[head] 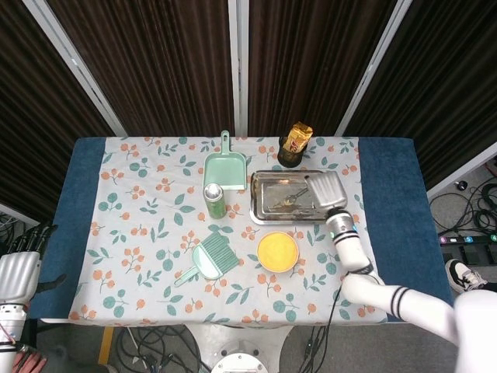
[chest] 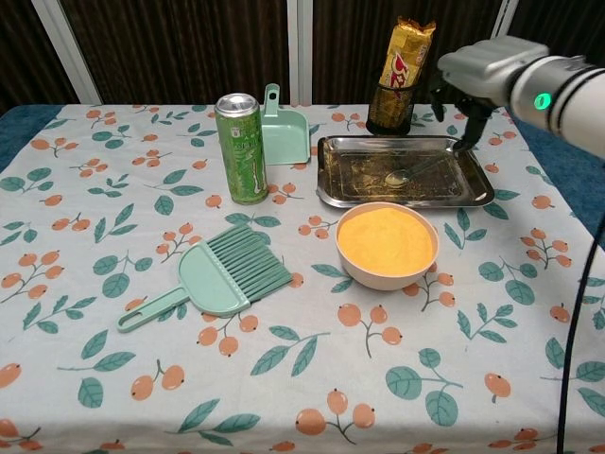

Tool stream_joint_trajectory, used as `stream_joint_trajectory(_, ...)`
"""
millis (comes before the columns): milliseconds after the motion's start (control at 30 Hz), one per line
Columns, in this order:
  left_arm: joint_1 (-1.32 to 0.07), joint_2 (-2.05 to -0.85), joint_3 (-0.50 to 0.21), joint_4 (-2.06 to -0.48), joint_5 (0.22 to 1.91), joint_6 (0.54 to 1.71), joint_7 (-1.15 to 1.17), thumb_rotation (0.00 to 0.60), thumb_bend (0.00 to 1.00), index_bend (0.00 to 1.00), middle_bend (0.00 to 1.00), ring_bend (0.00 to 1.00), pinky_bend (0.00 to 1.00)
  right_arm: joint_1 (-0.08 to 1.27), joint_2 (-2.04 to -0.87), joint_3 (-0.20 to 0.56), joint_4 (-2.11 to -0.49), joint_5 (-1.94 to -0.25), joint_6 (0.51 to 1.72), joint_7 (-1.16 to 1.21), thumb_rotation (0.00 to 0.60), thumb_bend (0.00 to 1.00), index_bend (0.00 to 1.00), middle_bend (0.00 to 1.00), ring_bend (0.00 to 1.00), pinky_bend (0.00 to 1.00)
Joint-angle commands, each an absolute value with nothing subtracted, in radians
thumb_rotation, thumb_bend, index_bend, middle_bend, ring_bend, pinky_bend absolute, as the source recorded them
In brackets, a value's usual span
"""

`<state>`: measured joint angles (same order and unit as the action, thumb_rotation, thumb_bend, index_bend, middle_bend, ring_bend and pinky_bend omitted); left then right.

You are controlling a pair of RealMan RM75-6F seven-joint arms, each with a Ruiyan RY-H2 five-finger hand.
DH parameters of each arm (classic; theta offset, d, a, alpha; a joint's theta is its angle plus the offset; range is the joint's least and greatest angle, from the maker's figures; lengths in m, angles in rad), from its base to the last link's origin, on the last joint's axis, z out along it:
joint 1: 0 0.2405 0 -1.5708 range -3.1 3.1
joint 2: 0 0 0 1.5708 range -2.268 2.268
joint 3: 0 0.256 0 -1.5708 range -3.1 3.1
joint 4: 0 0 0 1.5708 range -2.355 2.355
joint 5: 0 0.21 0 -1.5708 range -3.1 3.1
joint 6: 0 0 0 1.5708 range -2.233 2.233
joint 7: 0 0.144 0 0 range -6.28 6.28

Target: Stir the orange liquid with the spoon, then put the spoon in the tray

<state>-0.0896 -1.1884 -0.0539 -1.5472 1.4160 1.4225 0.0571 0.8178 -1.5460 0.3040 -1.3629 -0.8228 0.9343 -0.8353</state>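
A pale bowl of orange liquid [chest: 387,242] [head: 277,250] stands just in front of the metal tray [chest: 471,194] [head: 257,211]. The metal spoon [chest: 409,172] [head: 290,199] lies flat inside the tray, bowl end to the left, nothing touching it. My right hand [chest: 475,78] [head: 327,189] hovers above the tray's right end, fingers apart and pointing down, holding nothing. My left hand [head: 19,268] hangs off the table's left edge, low in the head view, and is open, holding nothing.
A green can [chest: 241,148] stands left of the tray, with a green dustpan [chest: 285,134] behind it. A green hand brush [chest: 217,274] lies front left. A dark cup with a gold packet [chest: 400,71] stands behind the tray.
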Motion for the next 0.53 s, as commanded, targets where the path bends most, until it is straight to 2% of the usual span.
stream_joint_trajectory(33, -0.097, -1.191, -0.057, -1.543, 1.418, 1.415, 0.056, 0.600, 0.00, 0.16, 0.16, 0.12, 0.18, 0.606, -1.302, 0.198, -1.633, -1.026, 1.114, -0.622, 0.600, 0.16, 0.43, 0.48, 0.45, 0.44)
stream_joint_trajectory(67, -0.101, -1.192, -0.059, -1.542, 1.417, 1.413, 0.056, 0.600, 0.00, 0.16, 0.16, 0.12, 0.18, 0.577, -1.277, 0.181, -1.656, -1.067, 1.141, -0.585, 0.600, 0.16, 0.40, 0.43, 0.40, 0.40)
stream_joint_trajectory(133, -0.108, -1.195, -0.064, -1.539, 1.418, 1.408, 0.054, 0.600, 0.00, 0.16, 0.16, 0.12, 0.18, 0.515, -1.222, 0.133, -1.691, -1.172, 1.189, -0.483, 0.600, 0.16, 0.30, 0.28, 0.23, 0.26)
stream_joint_trajectory(233, -0.117, -1.202, -0.070, -1.529, 1.416, 1.403, 0.058, 0.600, 0.00, 0.16, 0.16, 0.12, 0.18, 0.430, -1.177, 0.069, -1.694, -1.310, 1.287, -0.370, 0.600, 0.16, 0.15, 0.13, 0.05, 0.10)
stream_joint_trajectory(367, -0.120, -1.218, -0.084, -1.526, 1.402, 1.419, 0.088, 0.600, 0.00, 0.16, 0.16, 0.12, 0.18, 0.331, -1.185, 0.011, -1.650, -1.445, 1.437, -0.267, 0.600, 0.16, 0.03, 0.05, 0.00, 0.02)
stream_joint_trajectory(533, -0.121, -1.235, -0.094, -1.531, 1.396, 1.440, 0.139, 0.600, 0.00, 0.16, 0.16, 0.12, 0.18, 0.238, -1.211, -0.036, -1.605, -1.548, 1.565, -0.187, 0.600, 0.16, 0.01, 0.05, 0.00, 0.00)
